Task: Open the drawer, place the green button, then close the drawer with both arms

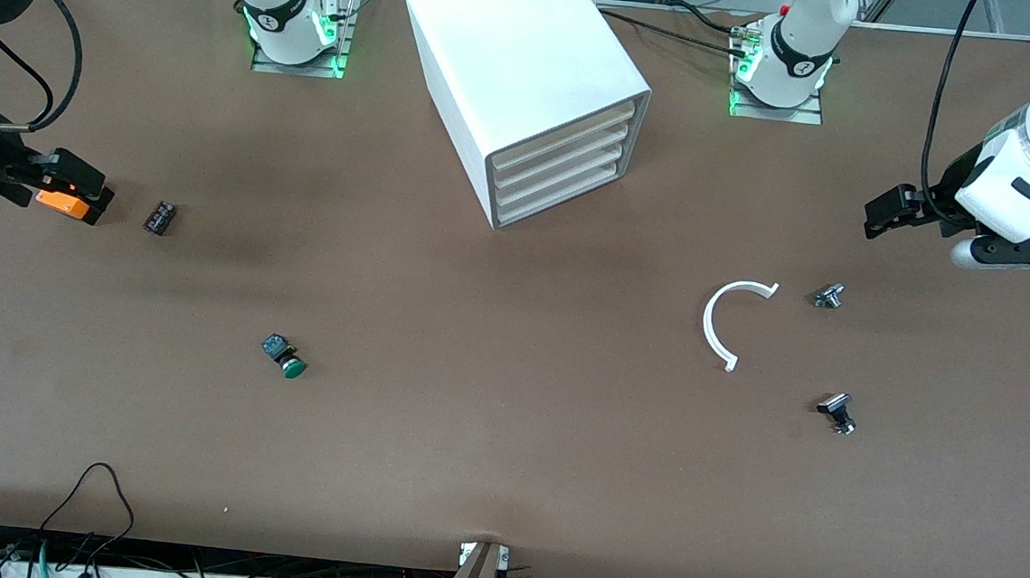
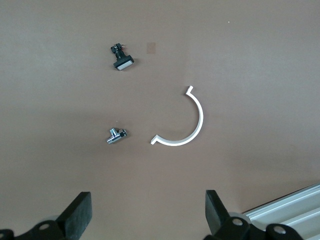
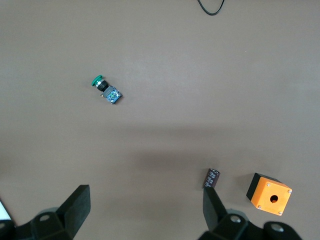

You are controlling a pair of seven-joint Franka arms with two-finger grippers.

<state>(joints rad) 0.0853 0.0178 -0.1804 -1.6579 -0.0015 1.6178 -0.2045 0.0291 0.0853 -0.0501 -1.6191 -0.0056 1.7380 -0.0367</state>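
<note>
The white cabinet point(image 1: 530, 72) stands at the table's back middle, and its four cream drawer fronts point(image 1: 559, 181) are all shut. A corner of it shows in the left wrist view point(image 2: 287, 210). The green-capped button point(image 1: 284, 356) lies on its side on the table toward the right arm's end; it also shows in the right wrist view point(image 3: 107, 90). My right gripper point(image 1: 78, 179) point(image 3: 146, 206) is open and empty, up over the orange box. My left gripper point(image 1: 890, 209) point(image 2: 147, 212) is open and empty, up over bare table at the left arm's end.
An orange box with a hole point(image 1: 61, 203) point(image 3: 269, 194) and a small dark cylinder point(image 1: 160, 217) lie under the right gripper. A white C-shaped piece point(image 1: 726, 317) and two black-and-silver parts point(image 1: 829, 296) point(image 1: 837, 411) lie toward the left arm's end. A black cable point(image 1: 93, 495) loops at the front edge.
</note>
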